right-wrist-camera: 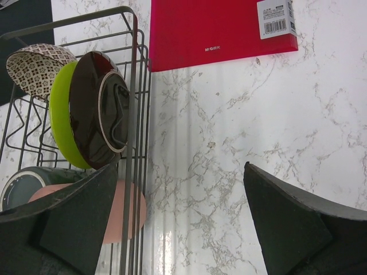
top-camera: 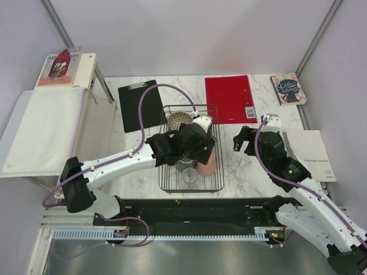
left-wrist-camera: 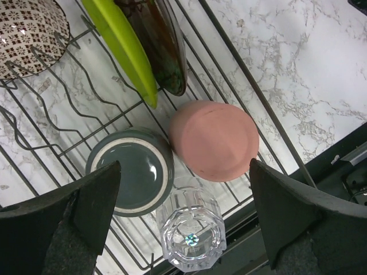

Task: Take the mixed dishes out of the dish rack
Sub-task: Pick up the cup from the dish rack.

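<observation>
The dish rack (top-camera: 163, 172) is a black wire basket in the table's middle. In the left wrist view it holds the beige patterned bowl (left-wrist-camera: 28, 34), the lime-green plate (left-wrist-camera: 123, 46) and the dark red plate (left-wrist-camera: 163, 51) on edge. The pink cup (left-wrist-camera: 213, 140), the grey mug (left-wrist-camera: 132, 172) and the clear glass (left-wrist-camera: 190, 232) stand upside down. My left gripper (left-wrist-camera: 186, 212) is open and empty above the glass and cup. My right gripper (right-wrist-camera: 180, 223) is open and empty over bare marble, just right of the rack (right-wrist-camera: 135, 86).
A black clipboard (top-camera: 139, 105) lies behind the rack on the left, a red folder (top-camera: 230, 98) behind it on the right. A book (top-camera: 288, 89) and a white booklet (top-camera: 312, 154) lie at the right. A white side shelf (top-camera: 40, 134) stands at the left.
</observation>
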